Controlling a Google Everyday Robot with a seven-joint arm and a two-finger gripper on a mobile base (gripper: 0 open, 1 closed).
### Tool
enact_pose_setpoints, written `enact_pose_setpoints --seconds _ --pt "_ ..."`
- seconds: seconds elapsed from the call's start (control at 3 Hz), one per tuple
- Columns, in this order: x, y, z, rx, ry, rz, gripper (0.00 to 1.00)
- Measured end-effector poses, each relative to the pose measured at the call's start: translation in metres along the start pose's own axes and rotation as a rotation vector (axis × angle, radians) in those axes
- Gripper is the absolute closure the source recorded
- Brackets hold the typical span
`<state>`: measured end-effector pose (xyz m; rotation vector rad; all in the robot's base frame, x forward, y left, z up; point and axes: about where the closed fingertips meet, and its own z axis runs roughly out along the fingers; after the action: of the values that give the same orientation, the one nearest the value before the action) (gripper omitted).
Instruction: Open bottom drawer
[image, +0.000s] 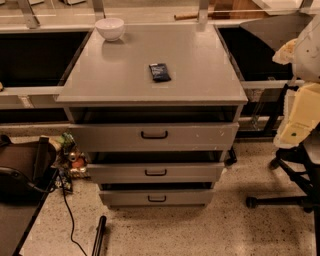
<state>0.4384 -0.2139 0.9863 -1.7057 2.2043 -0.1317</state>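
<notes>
I couldn't tell my gripper's state; with the bottom drawer (156, 198) down-left, I risked snagging the middle drawer (155, 172).

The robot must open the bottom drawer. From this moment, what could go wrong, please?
1. The pincer hangs at the right edge, beside the cabinet and far from the bottom drawer. Its small handle sits close under the middle drawer's handle, so the pincer may hook the wrong one.
2. A black rod and a cable lie on the floor in front; the robot's base might run over them.
</notes>
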Motion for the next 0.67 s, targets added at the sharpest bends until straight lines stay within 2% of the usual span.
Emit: enact_pose_setpoints --seconds 0.33,0.67 --pt "0.000 0.000 0.000 0.002 -0.002 -0.001 0.00" --pt "-0.004 0.011 0.021 -0.034 -0.056 -0.017 0.00"
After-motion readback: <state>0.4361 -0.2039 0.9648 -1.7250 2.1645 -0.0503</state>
